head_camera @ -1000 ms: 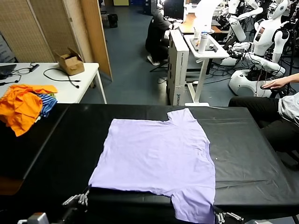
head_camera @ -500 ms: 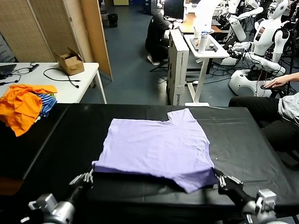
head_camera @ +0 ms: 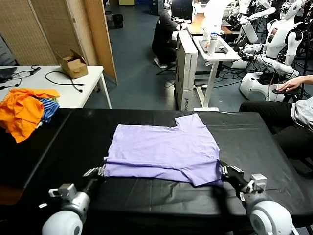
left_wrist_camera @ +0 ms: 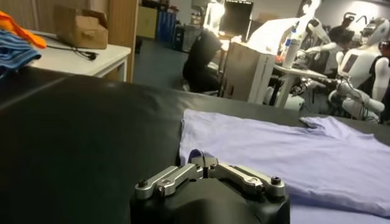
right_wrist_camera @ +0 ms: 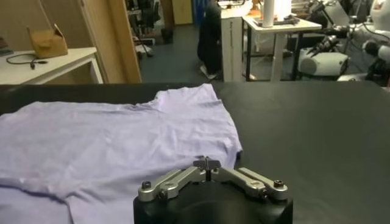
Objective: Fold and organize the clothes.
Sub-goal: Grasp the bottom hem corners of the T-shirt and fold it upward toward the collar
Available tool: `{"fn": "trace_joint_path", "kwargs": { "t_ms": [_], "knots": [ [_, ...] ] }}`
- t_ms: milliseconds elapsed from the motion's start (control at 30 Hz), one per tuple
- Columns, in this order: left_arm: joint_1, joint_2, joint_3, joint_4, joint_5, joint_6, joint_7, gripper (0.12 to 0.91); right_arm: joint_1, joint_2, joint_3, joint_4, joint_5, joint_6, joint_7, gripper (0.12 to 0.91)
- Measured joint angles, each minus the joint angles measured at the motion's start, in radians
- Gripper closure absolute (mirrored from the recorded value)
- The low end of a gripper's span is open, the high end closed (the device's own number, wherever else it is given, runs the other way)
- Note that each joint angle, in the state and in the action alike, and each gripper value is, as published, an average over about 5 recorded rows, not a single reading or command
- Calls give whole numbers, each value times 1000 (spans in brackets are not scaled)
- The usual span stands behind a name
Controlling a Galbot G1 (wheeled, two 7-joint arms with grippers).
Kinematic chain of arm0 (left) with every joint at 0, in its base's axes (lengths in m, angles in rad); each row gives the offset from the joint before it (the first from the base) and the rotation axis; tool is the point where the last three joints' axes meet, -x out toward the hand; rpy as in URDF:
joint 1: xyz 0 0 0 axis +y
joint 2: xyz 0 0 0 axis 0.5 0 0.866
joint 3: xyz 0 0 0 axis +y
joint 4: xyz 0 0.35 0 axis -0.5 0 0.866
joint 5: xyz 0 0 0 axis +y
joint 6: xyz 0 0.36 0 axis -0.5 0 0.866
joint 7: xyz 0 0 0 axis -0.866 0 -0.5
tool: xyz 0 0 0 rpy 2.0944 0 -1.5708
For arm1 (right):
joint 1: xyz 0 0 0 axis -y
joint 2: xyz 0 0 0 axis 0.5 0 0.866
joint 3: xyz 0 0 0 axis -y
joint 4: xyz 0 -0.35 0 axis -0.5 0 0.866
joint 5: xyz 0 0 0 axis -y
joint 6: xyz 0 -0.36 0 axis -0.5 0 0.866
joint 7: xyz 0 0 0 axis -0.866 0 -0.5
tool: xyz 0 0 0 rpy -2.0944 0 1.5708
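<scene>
1. T-shirt (head_camera: 164, 152), light lavender, lies on the black table (head_camera: 58, 147), near its middle and toward the far edge. One sleeve points to the far edge. The near hem is doubled back over the body, so a folded band runs along the near side.

2. Long axis of that fold runs left to right, parallel to the table's near edge. Both near corners are held down at about table level.

3. Left gripper (head_camera: 100, 171) sits at the near-left corner of the shirt; jaws clenched on the cloth. The left wrist view shows a lavender tuft pinched at the fingertips (left_wrist_camera: 196, 159).

4. Right gripper (head_camera: 222, 170) sits at the near-right corner; jaws clenched. Shirt edge meets its tips in the right wrist view (right_wrist_camera: 207, 163); I judge it holds the hem there.

5. Shirt lies beyond both sets of jaws, toward the far edge. Each arm is equally near its own corner.

6. Judgement: the fold is under way; the carry is all but done and the grippers should now open and let go, both arms level, or the hem will skew.

7. Orange and striped heap (head_camera: 24, 110) rests at the table's far-left corner, well apart.
</scene>
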Motion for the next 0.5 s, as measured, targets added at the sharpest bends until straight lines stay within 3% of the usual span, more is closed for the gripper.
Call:
{"fn": "trace_joint_path", "kwargs": {
  "t_ms": [133,200,367,500],
  "knots": [
    [-7,8,-3,17,-2,0,-3,884,-4,-2,8,8,17,-20,-37,877],
    [-11,10,-3,24,-1,1,-4,884,-16,-6,21,20,20,-32,-61,822],
    [-20,5,-6,27,-4,8,-13,849,-84,-24,68,75,-5,-45,-92,539],
    [-4,6,-19,11,-2,10,-15,635,-177,-30,105,139,-28,-43,-100,276]
  ]
}}
